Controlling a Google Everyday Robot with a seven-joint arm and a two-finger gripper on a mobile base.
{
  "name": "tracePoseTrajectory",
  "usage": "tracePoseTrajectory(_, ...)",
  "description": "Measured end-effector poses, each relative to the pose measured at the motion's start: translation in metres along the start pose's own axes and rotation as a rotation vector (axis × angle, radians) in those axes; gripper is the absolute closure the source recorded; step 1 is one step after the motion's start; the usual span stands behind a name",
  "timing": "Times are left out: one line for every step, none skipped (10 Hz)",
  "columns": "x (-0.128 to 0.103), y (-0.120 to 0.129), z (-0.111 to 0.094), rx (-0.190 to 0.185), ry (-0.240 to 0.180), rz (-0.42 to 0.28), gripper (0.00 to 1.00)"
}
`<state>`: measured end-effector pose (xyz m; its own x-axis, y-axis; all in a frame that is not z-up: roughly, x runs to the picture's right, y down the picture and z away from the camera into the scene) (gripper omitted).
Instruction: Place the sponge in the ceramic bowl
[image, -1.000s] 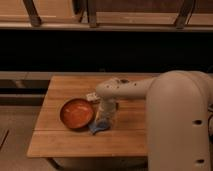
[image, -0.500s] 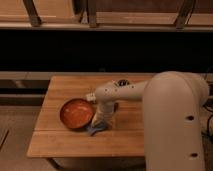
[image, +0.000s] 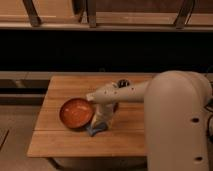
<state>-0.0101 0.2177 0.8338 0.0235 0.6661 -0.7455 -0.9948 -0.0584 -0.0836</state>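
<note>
Wooden tabletop (image: 62, 142), rectangular, seen from above and in front. Dark shelving or railing runs across the back.

Robot body (image: 177, 125): large pale housing filling the right side. Its arm (image: 125, 93) reaches leftward over the tabletop, then bends down.

Tool (image: 102, 122): pointing downward near the tabletop's middle, just right of the ceramic bowl (image: 75, 112) and low over the surface. Spread or pinching: cannot tell, as the tip merges with what lies beneath it.

Sponge (image: 93, 131): small blue block directly under the tool's tip, at or very near the tabletop surface. It sits outside the bowl, just beside the lower right of the rim. Tool and sponge appear to touch, though contact is not certain in this dim view.

Bowl: round, glossy orange-red inside, darker rim, upright on the left-centre of the tabletop, nothing visible in it.

Small dark object (image: 122, 83) behind the arm toward the far edge; what it is cannot be made out.
</note>
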Motion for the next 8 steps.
tracePoseTrajectory(0.001, -0.005, -0.004, -0.001, -0.011, 0.011, 0.98)
tracePoseTrajectory(0.002, -0.01, -0.01, -0.004, -0.024, 0.023, 1.0)
tracePoseTrajectory(0.004, -0.013, -0.014, -0.007, -0.031, 0.033, 1.0)
tracePoseTrajectory(0.007, -0.019, -0.024, -0.015, -0.052, 0.058, 1.0)
tracePoseTrajectory(0.008, -0.024, -0.035, -0.017, -0.073, 0.075, 1.0)
tracePoseTrajectory(0.008, -0.028, -0.053, -0.012, -0.111, 0.087, 1.0)
tracePoseTrajectory(0.007, -0.027, -0.069, -0.007, -0.145, 0.086, 1.0)
tracePoseTrajectory(0.005, -0.022, -0.092, 0.001, -0.192, 0.076, 1.0)
